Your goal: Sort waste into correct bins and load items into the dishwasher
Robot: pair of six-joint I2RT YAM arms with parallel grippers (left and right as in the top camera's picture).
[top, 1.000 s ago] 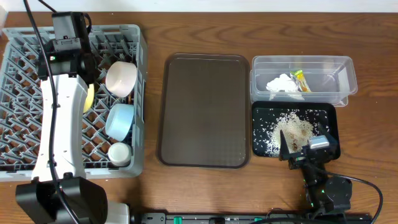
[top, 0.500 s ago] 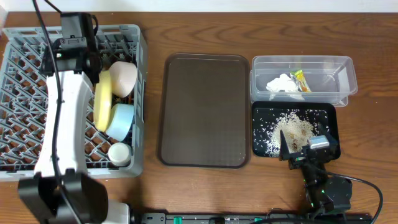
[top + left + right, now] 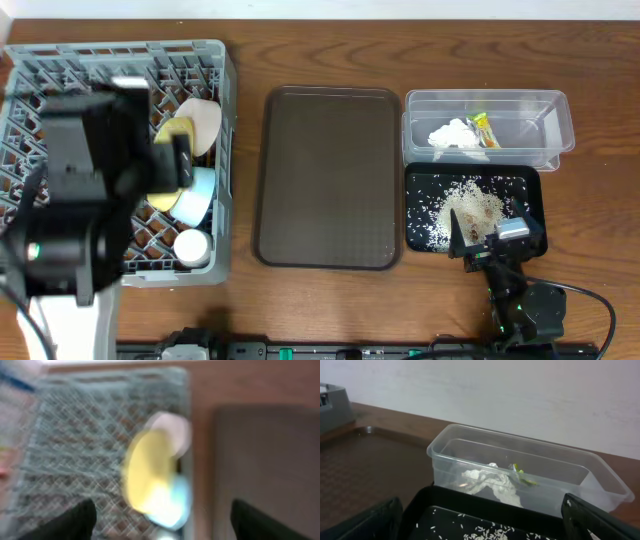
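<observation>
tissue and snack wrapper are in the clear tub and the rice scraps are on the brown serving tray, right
Not quite. The overhead view shows the rice scraps in the black tray, not on the brown serving tray. The tissue and snack wrapper are in the clear tub, as you said.

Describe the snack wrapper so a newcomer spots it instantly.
Find the clear plastic tub on the right of the table, beyond the black tray. Inside, beside the crumpled white tissue, lies the snack wrapper: small, narrow, the only yellow-green thing there.

Grey lattice rack, yellow plate, black tray.
</observation>
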